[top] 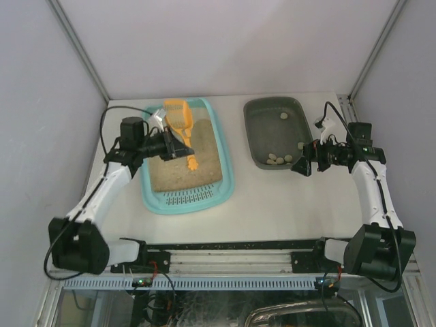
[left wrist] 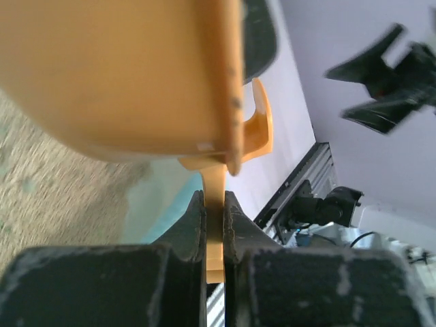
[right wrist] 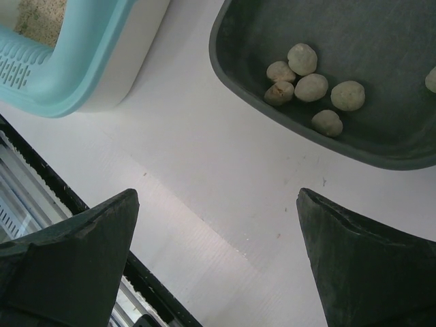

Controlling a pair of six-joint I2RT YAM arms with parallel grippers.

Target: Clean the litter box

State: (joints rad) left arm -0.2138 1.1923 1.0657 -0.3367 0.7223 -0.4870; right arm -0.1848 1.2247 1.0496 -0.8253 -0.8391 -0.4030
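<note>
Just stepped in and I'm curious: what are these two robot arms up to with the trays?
They are cleaning a cat litter box. The left gripper is clamped on the handle of an orange scoop, holding it over the sandy litter in the teal litter box. The right gripper is open and empty, hovering above the table beside a dark grey tray, which already holds several pale clumps.
</note>
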